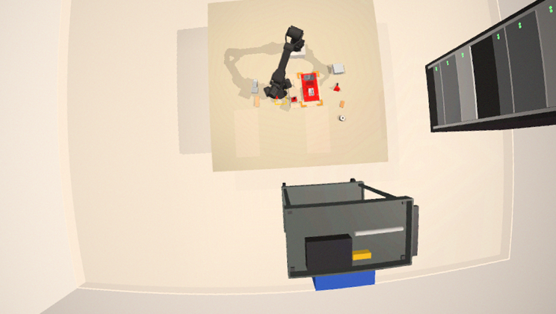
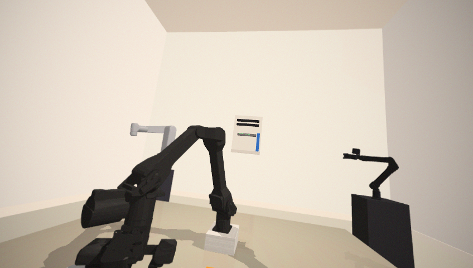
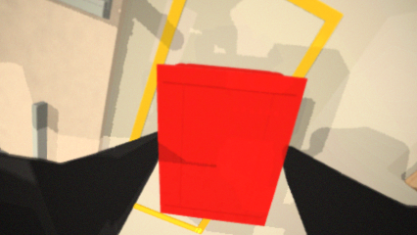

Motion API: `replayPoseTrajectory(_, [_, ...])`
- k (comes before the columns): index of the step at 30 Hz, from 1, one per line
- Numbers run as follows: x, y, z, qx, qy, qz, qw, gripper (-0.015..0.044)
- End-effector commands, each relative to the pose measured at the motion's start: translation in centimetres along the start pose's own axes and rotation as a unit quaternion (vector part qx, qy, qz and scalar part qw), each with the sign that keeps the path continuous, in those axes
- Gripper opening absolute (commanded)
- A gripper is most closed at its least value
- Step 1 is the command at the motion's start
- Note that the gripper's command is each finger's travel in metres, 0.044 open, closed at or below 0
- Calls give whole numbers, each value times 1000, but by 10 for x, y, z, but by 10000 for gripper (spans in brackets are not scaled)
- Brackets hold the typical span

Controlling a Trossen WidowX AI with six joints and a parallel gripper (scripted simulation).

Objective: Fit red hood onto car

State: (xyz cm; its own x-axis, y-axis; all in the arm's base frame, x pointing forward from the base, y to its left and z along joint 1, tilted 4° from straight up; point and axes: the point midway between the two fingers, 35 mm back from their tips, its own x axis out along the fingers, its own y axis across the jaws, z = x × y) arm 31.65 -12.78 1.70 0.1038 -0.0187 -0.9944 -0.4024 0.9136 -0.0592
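Bystanders around the work table

A dark server rack (image 1: 509,62) stands at two o'clock, a grey open-topped cart (image 1: 346,232) at six; on the table (image 1: 353,139), a grey cube (image 1: 337,68), red cone (image 1: 336,86) and white ring (image 1: 342,118).

red hood (image 3: 222,147): 1 | black fingers: 2, one each side of the hood | yellow outline frame (image 3: 320,36): 1 | car chassis in jig (image 1: 309,89): 1 | tan blocks (image 1: 256,101): 2 | white ring (image 1: 342,118): 1 | grey cube (image 1: 337,68): 1
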Motion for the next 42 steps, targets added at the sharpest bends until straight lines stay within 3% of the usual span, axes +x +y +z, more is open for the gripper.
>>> replayPoseTrajectory(1, [0,0,0,0,0,0,1000,341])
replayPoseTrajectory(8, [0,0,0,0,0,0,1000,295])
replayPoseTrajectory(19, [-14,0,0,0,0,1,1000,6])
replayPoseTrajectory(42, [-86,-1,0,0,0,0,1000,0])
